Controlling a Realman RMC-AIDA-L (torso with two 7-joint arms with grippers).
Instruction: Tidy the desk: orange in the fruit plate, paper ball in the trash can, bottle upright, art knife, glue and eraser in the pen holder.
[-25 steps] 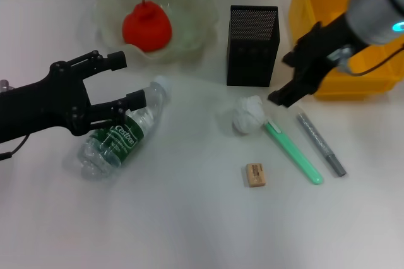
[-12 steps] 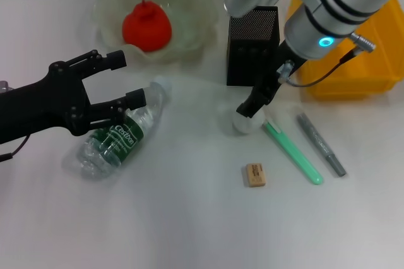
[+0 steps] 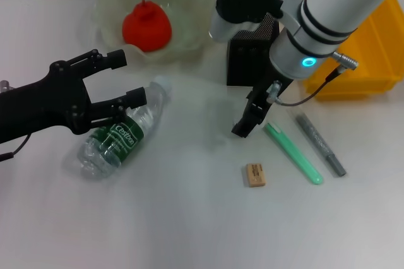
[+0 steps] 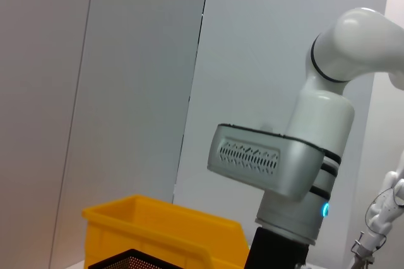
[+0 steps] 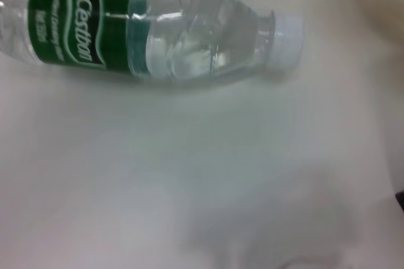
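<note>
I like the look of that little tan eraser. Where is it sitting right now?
In the head view, the eraser lies flat on the white desk, right of centre, just below the right gripper and left of the green art knife.

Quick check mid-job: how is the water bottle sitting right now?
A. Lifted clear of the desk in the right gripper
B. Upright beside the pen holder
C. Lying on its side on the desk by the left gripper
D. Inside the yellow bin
C: the water bottle lies on its side on the desk, under the left gripper.
</note>
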